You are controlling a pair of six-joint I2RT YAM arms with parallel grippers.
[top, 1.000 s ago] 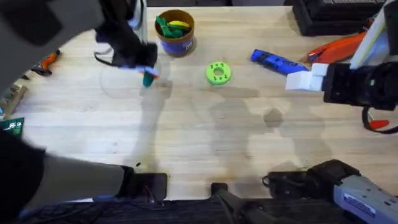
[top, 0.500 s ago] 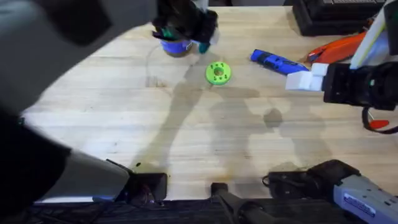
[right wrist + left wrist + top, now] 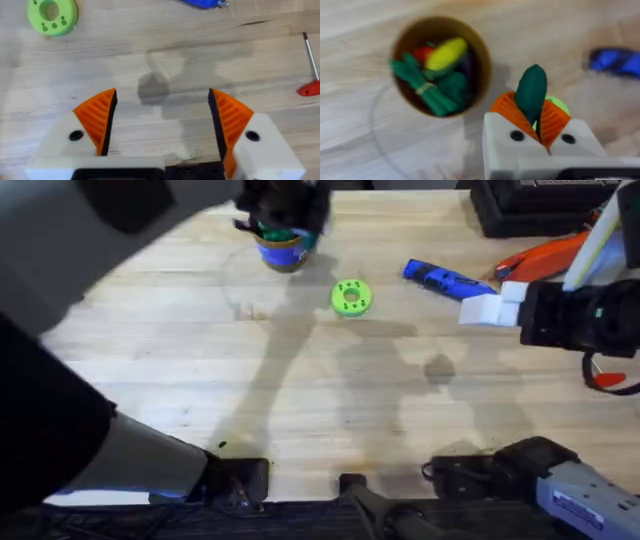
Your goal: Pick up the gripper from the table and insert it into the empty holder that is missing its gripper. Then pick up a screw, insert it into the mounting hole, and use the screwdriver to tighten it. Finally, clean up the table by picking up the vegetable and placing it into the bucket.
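Observation:
My left gripper (image 3: 534, 119) is shut on the vegetable (image 3: 531, 91), a dark green oval standing up between the orange pads. It hovers beside the bucket's (image 3: 479, 56) rim, over the table. Overhead, the left gripper (image 3: 285, 212) is a dark blur right above the blue bucket (image 3: 286, 252). The bucket holds several toy vegetables. The blue screwdriver (image 3: 445, 280) lies at the back right. My right gripper (image 3: 162, 122) stands open above bare wood, with an orange tip on each white finger base. The screw and a loose gripper piece are out of view.
A lime-green round disc (image 3: 350, 297) lies between the bucket and the screwdriver. A thin red-handled screwdriver (image 3: 310, 75) lies near the right gripper (image 3: 485, 308). Dark equipment (image 3: 530, 205) and an orange tool (image 3: 545, 252) sit at the back right.
My left arm carried the vegetable from the left-back of the table rightward, swung slightly past the bucket, and came back over it. The right arm stayed still.

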